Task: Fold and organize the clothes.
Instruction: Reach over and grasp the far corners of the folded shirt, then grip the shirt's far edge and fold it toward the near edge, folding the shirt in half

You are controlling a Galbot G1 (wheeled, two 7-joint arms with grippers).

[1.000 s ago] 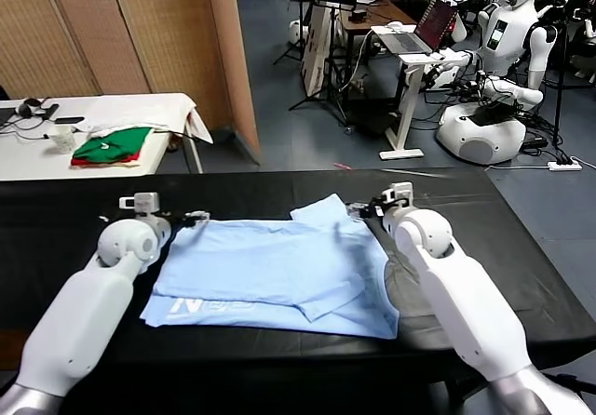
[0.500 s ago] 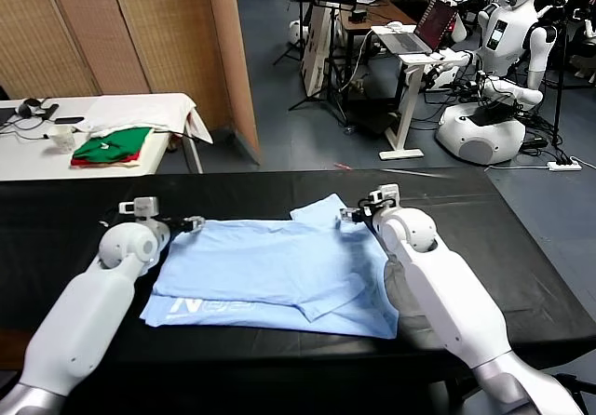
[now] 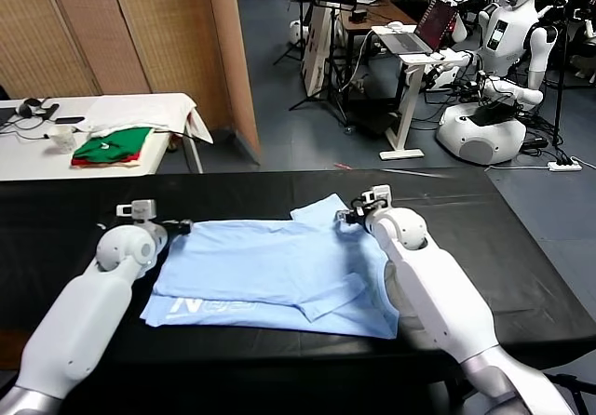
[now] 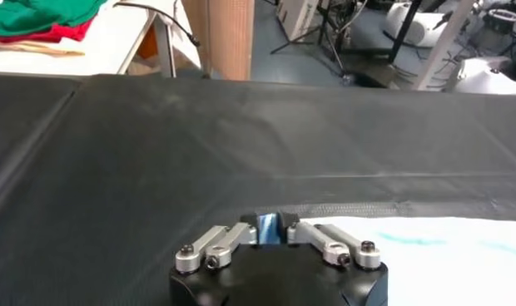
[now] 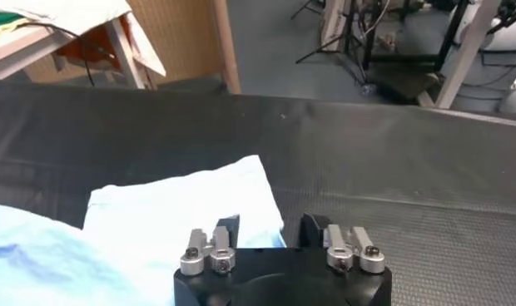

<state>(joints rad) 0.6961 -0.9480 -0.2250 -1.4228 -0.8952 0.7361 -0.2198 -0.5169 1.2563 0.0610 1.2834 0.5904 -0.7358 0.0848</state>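
Observation:
The pale light-blue T-shirt point(image 3: 270, 271) lies partly folded on the black table point(image 3: 521, 238), with white lettering near its front left corner. My left gripper point(image 3: 183, 224) is at the shirt's far left corner. In the left wrist view it point(image 4: 268, 224) is shut on a pinch of blue fabric, with the shirt point(image 4: 441, 249) spreading beside it. My right gripper point(image 3: 345, 218) is at the far sleeve. In the right wrist view it point(image 5: 270, 229) is open, with the edge of the sleeve point(image 5: 183, 216) between its fingers.
A white side table point(image 3: 37, 159) at the back left holds green and red garments point(image 3: 112, 145). A wooden screen point(image 3: 140, 33) stands behind it. Other robots point(image 3: 494, 80) and a laptop stand point(image 3: 419, 52) are beyond the table's far edge.
My right gripper has moved left along the far edge onto the sleeve. My left gripper has shifted slightly left and nearer.

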